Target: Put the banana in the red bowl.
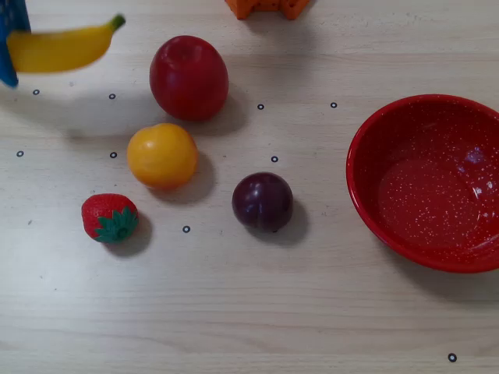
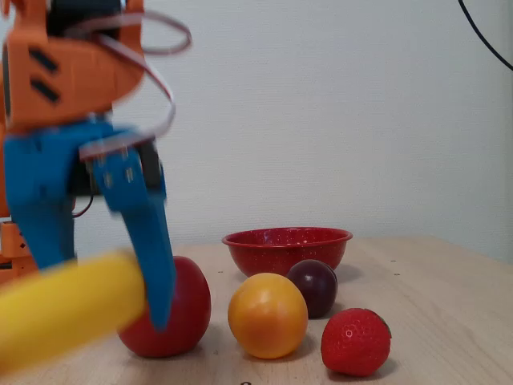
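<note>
The yellow banana [image 1: 62, 48] with its green stem tip is at the far upper left of the overhead view, blurred and casting a shadow on the table below it. My gripper [image 1: 11, 56], with blue fingers [image 1: 8, 74], is shut on it around its middle. In the fixed view the gripper [image 2: 104, 293] holds the banana [image 2: 64, 313] above the table in the near left foreground. The red speckled bowl [image 1: 373, 140] stands empty at the right edge of the overhead view, far from the banana. It shows at the back of the fixed view [image 2: 284, 241].
Between banana and bowl lie a red apple [image 1: 189, 76], an orange fruit [image 1: 162, 155], a dark plum [image 1: 263, 201] and a strawberry [image 1: 109, 216]. An orange arm part [image 1: 265, 6] sits at the top edge. Small ring marks dot the wooden table.
</note>
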### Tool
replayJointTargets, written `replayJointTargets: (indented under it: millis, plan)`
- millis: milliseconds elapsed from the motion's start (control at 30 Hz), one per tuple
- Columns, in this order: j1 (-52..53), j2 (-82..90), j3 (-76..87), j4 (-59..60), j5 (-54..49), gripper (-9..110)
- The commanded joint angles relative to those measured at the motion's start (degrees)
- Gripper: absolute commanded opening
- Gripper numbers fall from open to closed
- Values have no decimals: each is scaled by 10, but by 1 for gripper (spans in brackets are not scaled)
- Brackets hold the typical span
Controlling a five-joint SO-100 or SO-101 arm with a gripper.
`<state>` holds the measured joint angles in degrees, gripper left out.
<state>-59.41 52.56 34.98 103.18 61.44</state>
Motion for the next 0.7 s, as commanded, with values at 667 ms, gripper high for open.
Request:
replayJointTargets:
  millis: [667]
  plan:
    - [383,456,253,54,-315,0]
